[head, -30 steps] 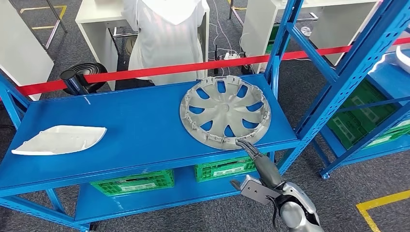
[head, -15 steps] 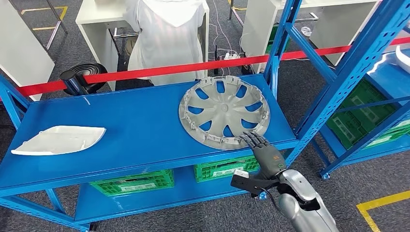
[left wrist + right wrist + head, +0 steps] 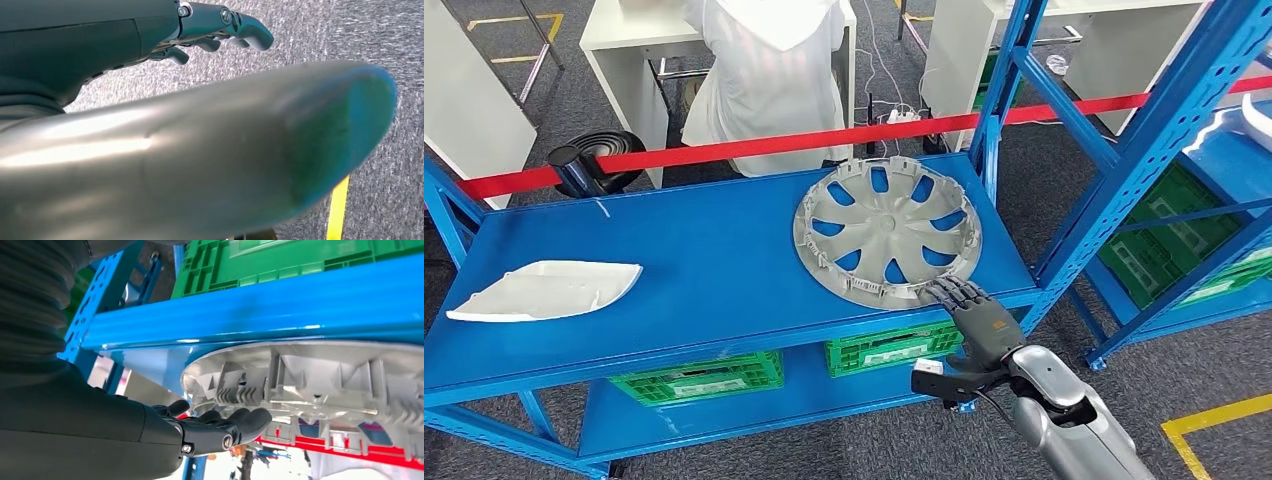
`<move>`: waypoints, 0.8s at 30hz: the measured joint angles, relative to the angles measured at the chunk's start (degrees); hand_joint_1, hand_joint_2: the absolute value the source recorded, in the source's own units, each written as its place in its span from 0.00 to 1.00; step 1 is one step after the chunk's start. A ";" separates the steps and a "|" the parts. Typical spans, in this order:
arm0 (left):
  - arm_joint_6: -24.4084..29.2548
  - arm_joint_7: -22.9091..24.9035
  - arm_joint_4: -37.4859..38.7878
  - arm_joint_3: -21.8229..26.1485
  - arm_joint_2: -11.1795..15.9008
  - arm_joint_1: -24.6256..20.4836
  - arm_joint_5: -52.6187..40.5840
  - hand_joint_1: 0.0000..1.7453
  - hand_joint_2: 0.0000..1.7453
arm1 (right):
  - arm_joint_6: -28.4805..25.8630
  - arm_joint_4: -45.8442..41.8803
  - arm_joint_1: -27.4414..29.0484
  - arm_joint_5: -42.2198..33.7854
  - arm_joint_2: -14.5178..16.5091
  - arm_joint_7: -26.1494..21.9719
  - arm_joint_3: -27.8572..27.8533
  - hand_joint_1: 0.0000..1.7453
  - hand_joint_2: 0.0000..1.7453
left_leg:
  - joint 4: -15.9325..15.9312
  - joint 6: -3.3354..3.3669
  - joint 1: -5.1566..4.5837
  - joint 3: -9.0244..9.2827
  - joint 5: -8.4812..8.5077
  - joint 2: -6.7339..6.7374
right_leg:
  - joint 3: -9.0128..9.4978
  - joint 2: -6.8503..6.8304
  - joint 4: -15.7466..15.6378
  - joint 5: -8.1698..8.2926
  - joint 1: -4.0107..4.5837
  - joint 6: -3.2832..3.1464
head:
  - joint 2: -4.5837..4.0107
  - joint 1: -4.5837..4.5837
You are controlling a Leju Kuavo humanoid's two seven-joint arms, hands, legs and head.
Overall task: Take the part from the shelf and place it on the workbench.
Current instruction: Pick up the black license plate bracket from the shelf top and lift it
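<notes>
The wheel cover [image 3: 887,232] lies flat on the blue shelf [image 3: 674,270], not yet lifted. The right hand [image 3: 969,305], fingers spread and empty, touches its rim at 5 o'clock. Gripping, carrying and placing on the workbench remain.

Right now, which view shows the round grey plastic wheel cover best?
Head view: the whole round grey plastic wheel cover lies on the blue shelf. Right wrist view gives its ribbed rim close-up; left wrist view faces carpet.

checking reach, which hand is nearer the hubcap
Right. The right hand has its fingers at the hubcap's near rim on the shelf. The left hand hangs over grey floor, with no hubcap by it.
</notes>
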 joint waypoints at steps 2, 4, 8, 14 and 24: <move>0.32 0.00 0.00 0.54 -0.10 -0.03 0.74 0.00 0.00 | -1.10 1.72 -1.49 1.66 -0.16 0.05 1.52 0.00 1.00 | -0.01 0.00 0.01 0.01 0.00 0.01 | 0.00 0.01 0.01 0.00 0.01 0.00 | 0.00 -0.01; 0.64 -0.07 0.00 1.16 -0.27 -0.06 1.53 0.00 0.00 | -2.14 4.04 -3.40 2.87 -0.16 0.13 3.13 0.00 1.00 | -0.01 0.01 0.01 0.03 0.01 0.01 | 0.01 0.01 0.01 0.00 0.01 0.00 | 0.00 -0.01; 0.75 -0.15 0.03 2.41 -0.65 -0.09 2.71 0.00 0.00 | -3.45 8.48 -6.27 3.69 0.14 0.23 5.80 0.00 1.00 | -0.01 0.03 0.01 0.04 0.03 -0.02 | 0.04 -0.02 0.01 0.00 0.01 0.00 | 0.00 0.00; 0.74 -0.19 0.07 4.39 -1.03 -0.15 4.93 0.00 0.00 | -6.88 12.33 -7.45 4.05 1.06 0.56 7.71 0.00 1.00 | -0.02 0.03 0.01 0.07 0.03 0.01 | 0.05 0.00 0.01 0.00 0.02 0.00 | 0.00 0.00; 1.20 -0.60 0.07 6.21 -1.05 -0.13 5.76 0.00 0.00 | -13.44 18.18 -10.07 5.75 3.89 2.00 8.86 0.00 0.00 | -0.02 -0.03 0.06 0.16 0.08 0.02 | 0.06 0.01 0.01 0.01 0.03 0.00 | 0.00 0.00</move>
